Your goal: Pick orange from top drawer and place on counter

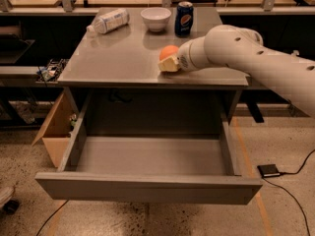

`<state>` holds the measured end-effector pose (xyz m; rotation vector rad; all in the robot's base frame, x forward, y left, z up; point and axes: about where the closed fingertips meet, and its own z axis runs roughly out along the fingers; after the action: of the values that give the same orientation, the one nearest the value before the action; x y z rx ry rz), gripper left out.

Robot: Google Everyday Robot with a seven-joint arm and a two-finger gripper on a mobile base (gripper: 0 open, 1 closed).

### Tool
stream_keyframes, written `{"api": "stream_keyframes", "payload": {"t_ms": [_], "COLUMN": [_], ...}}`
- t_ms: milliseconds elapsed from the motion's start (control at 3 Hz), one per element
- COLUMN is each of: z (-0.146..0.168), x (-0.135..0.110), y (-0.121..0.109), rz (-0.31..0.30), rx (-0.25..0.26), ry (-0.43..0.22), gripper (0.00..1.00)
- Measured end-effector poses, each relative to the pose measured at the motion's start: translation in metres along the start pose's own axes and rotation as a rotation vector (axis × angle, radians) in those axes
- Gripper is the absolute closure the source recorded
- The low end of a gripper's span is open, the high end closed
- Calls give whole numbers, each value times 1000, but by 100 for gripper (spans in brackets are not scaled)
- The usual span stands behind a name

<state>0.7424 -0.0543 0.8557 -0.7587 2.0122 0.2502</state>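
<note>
The orange (169,51) is at the counter's (118,58) front right part, right at the counter's surface. My gripper (168,63) is opening around the orange, one pale finger showing in front of it. My white arm reaches in from the right over the counter's right edge. The top drawer (147,188) below is pulled far out, and its grey floor holds nothing.
A plastic bottle (108,21) lies at the counter's back left. A white bowl (155,17) and a blue soda can (184,17) stand at the back middle. A cardboard box (55,132) sits left of the drawer. A small black device (269,170) with a cable lies on the floor at the right.
</note>
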Motion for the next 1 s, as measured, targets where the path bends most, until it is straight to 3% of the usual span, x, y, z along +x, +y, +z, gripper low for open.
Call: {"api": "stream_keyframes", "payload": {"t_ms": [333,1000], "z": [-2,-35], "x": [-4,-19], "y": [0,-16], "rz": [-1,9], "rx": [-1,55], "ry": [-11,-87], "gripper": [0,0]}}
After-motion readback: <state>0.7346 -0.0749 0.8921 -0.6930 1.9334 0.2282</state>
